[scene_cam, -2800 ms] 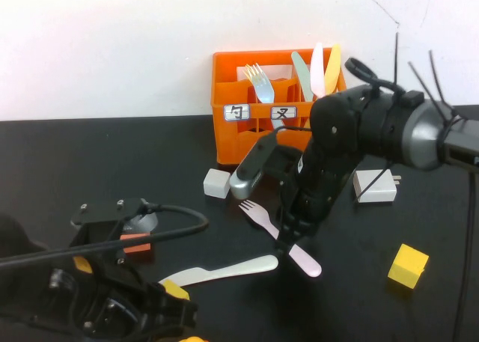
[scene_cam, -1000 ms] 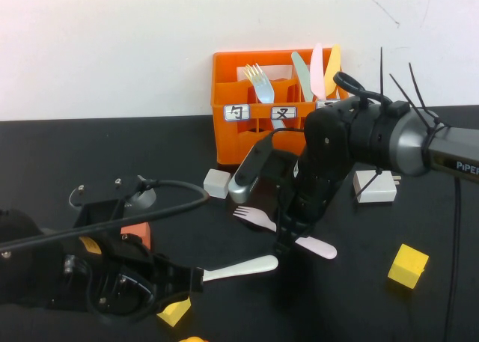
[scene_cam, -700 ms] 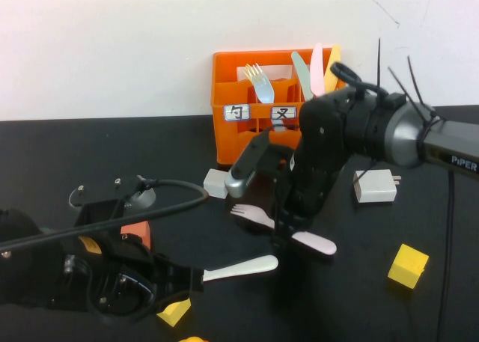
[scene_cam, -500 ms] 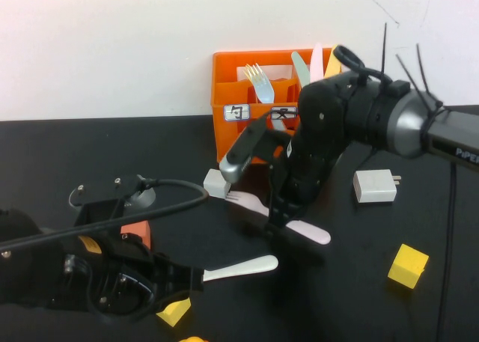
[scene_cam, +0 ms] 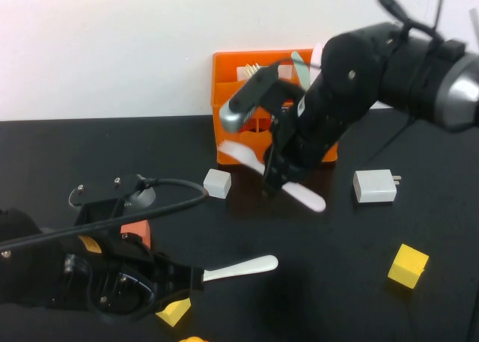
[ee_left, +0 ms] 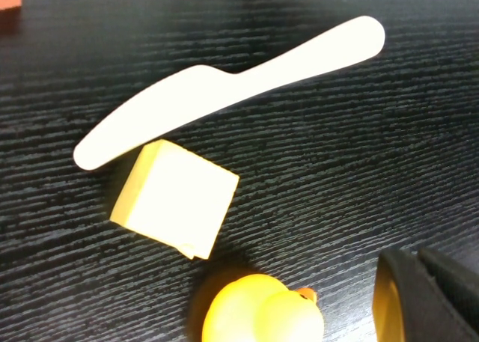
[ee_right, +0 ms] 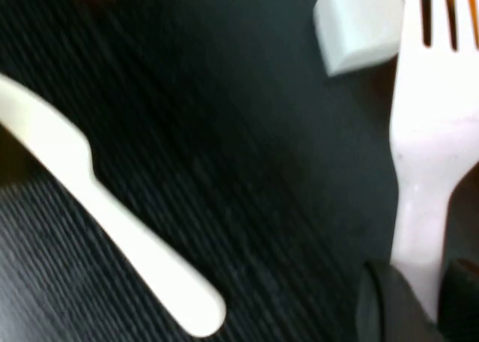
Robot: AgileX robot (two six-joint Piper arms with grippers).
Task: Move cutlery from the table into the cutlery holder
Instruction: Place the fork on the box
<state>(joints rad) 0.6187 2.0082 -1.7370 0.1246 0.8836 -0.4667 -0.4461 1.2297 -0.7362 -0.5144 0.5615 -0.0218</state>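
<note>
My right gripper is shut on the pale pink fork at mid-handle and holds it in the air, level, just in front of the orange cutlery holder. The fork's tines show in the right wrist view, beyond the gripper. The whitish knife lies flat on the black table; it also shows in the left wrist view and the right wrist view. My left gripper is shut and empty, in the air at the knife's blade end. My right arm mostly hides the pale pink knife.
A white block lies left of the fork and a white charger to its right. A yellow cube sits at front right. A yellow block and a yellow rubber duck lie by my left gripper. An orange-red block is at left.
My right gripper has lifted the pink fork off the table and carried it up and back toward the holder. My left arm has stayed put over the last second.
</note>
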